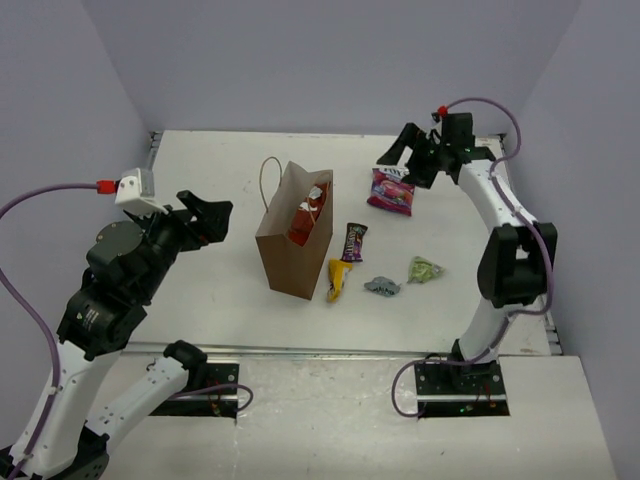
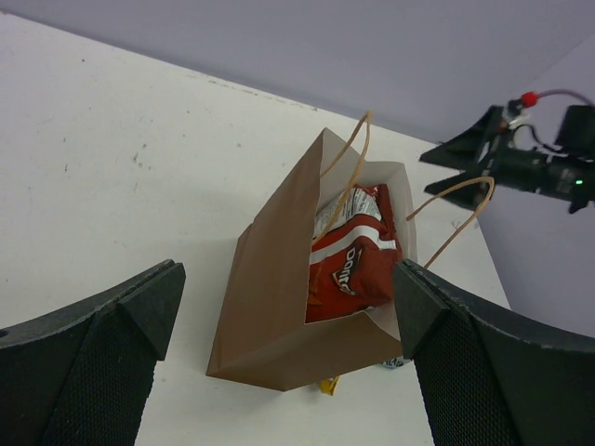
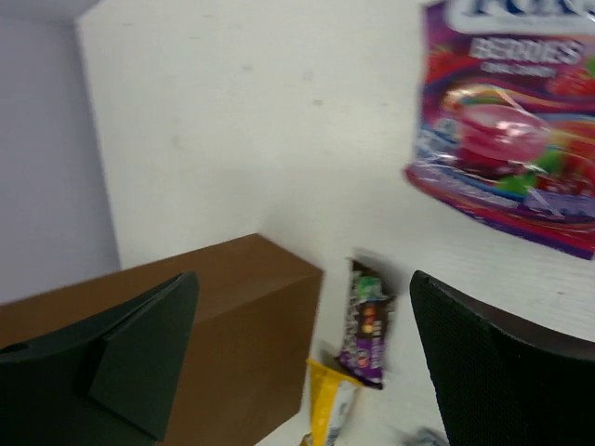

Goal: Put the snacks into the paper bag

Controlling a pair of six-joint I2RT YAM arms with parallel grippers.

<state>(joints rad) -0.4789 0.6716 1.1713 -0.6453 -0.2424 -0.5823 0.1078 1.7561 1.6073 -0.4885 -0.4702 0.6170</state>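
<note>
The brown paper bag [image 1: 295, 240] stands upright mid-table with a red chip bag [image 1: 308, 215] inside. To its right lie a dark purple bar [image 1: 353, 242], a yellow wrapper [image 1: 336, 280], a grey wrapper [image 1: 381, 286], a green wrapper [image 1: 424, 269] and, farther back, a magenta pouch [image 1: 391, 190]. My left gripper [image 1: 218, 224] hovers left of the bag, open and empty; its view looks down on the paper bag [image 2: 270, 307] and chip bag [image 2: 358, 265]. My right gripper [image 1: 402, 165] hangs open above the magenta pouch [image 3: 511, 139], with the purple bar [image 3: 367, 321] between its fingers in view.
The white table [image 1: 220, 160] is boxed in by lilac walls at the back and both sides. The bag's thin loop handle [image 1: 268, 180] sticks up on its left side. The right arm's upright links [image 1: 510, 260] stand near the table's right edge.
</note>
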